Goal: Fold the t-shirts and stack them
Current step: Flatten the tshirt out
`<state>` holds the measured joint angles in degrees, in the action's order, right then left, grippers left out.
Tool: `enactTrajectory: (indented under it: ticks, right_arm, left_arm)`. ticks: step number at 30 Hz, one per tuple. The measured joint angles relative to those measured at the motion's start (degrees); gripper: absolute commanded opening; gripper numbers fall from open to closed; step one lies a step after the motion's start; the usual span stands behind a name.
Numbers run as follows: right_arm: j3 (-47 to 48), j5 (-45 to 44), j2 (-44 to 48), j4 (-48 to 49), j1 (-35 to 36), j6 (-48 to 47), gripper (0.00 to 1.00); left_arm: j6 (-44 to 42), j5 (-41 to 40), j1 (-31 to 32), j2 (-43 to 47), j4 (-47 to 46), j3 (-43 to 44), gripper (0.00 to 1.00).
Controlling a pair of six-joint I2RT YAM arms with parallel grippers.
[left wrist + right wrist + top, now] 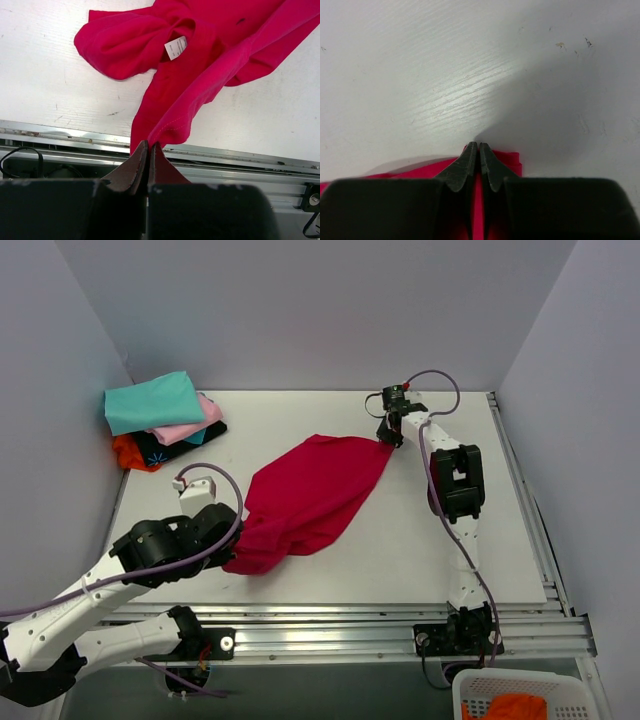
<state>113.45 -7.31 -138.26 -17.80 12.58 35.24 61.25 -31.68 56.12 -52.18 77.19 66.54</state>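
Left tool (pixel 148 144) raised, right tool (pixel 478 145) outstretched, both pinching red shirt (pixel 315 490)

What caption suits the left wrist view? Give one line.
The left gripper shut on the crimson t-shirt, its white neck label showing.

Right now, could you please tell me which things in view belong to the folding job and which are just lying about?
Part of the job: red t-shirt, pinched at opposite ends by the left gripper and right gripper; folded stack, teal shirt on top.
Just lying about: white basket holding orange cloth, beyond the table's near edge.
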Motion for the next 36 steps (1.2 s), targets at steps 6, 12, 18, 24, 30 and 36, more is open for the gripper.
enactTrajectory:
  ticks: [6,12,18,24,30,36]
  right_arm:
    - [0.0,-0.9,0.1,-0.4,0.3,-0.7,0.0]
    - [-2.5,-2.0,3.4,-4.9,0.0,-1.7,0.0]
    - [-8.1,-2.6,16.5,-8.3,-1.4,-2.6,0.0]
    - [-11.2,-3.2,35.5,-9.9,-4.1,-3.4,0.0]
    - [-14.0,-3.9,49.7,-12.4,-5.4,-3.7,0.0]
    - [-16.6,-3.4,59.7,-14.5,-5.4,-4.4,0.0]
  left_arm:
    - [-0.6,0.1,0.0,0.3,0.0,0.0,0.02]
    - [-5.3,-0.4,-0.1,-4.0,0.4,4.3,0.02]
    - [-11.8,-1.3,-0.4,-9.6,0.2,11.6,0.02]
    - [-18.3,-1.8,-1.1,-11.5,0.3,18.1,0.02]
    - [-25.7,-2.2,-1.7,-13.9,0.3,27.5,0.02]
    - [-33.4,-2.2,-1.9,-17.9,0.6,45.0,0.02]
